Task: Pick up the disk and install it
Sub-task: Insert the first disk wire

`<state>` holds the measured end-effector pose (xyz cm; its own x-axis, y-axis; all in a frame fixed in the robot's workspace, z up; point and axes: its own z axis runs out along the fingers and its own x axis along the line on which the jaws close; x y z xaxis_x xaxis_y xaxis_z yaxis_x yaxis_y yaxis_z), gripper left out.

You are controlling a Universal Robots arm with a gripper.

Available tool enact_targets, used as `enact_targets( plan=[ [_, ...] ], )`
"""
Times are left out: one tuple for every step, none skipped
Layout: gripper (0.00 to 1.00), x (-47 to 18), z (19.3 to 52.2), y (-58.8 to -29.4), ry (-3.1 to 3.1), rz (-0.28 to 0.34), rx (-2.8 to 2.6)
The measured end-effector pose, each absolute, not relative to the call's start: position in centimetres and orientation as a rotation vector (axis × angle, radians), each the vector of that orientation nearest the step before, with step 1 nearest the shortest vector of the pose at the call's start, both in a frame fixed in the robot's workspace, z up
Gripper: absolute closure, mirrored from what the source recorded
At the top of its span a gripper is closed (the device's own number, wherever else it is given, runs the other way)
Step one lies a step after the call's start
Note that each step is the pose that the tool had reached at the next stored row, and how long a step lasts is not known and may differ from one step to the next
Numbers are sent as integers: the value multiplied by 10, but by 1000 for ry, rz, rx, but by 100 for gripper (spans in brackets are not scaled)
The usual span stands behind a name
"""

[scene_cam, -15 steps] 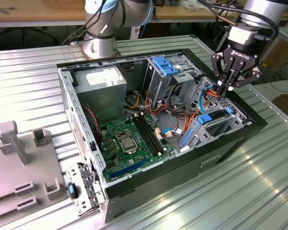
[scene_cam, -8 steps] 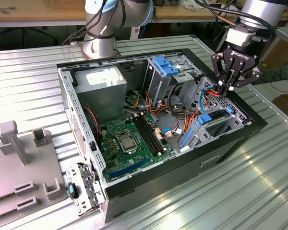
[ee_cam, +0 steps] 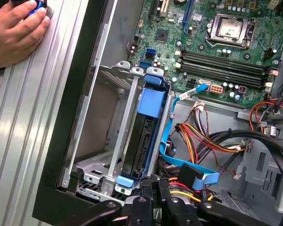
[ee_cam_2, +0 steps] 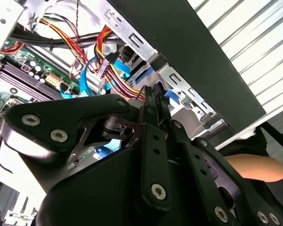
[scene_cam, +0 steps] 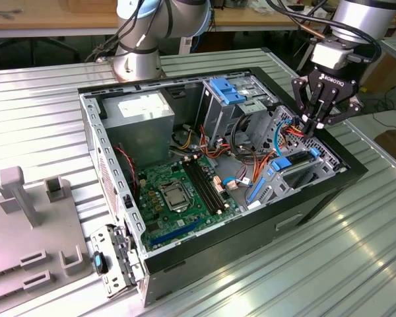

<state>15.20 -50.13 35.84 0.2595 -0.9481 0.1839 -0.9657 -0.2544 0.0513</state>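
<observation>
Install step, looks late. Disk (ee_cam: pixel 140 141) sits on edge in the bay (ee_cam: pixel 99 127) slot, its blue frame between the rails and its near end just beside the fingertips. Gripper (ee_cam: pixel 155 188) has its fingers together with nothing seen between them, tips down inside the case (scene_cam: pixel 218 247); probably pushing, not gripping. Ribbon cable (ee_cam: pixel 191 172) and wires (ee_cam: pixel 203 141) lie close on the tips' other side. Seating likely calls for a straight push along the rails, clear of the cables.

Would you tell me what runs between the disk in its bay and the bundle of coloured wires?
In the first wrist view, a flat blue ribbon cable runs between the disk and the coloured wires.
</observation>
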Motion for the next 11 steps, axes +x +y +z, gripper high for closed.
enact_targets(
  plan=[
    [83,152,358,-502,-1816,174,2368],
    [83,151,358,-504,-1816,175,2368],
    [83,151,358,-504,-1817,177,2369],
    [83,150,358,-504,-1820,182,2369],
    [83,150,358,-504,-1827,183,2364],
    [83,150,358,-504,-1836,184,2357],
    [83,150,358,-504,-1852,185,2346],
    [83,150,358,-504,-1865,185,2335],
    [83,150,358,-504,-1875,185,2327],
    [83,150,358,-504,-1882,185,2322],
    [83,150,358,-504,-1892,185,2312]
  ],
)
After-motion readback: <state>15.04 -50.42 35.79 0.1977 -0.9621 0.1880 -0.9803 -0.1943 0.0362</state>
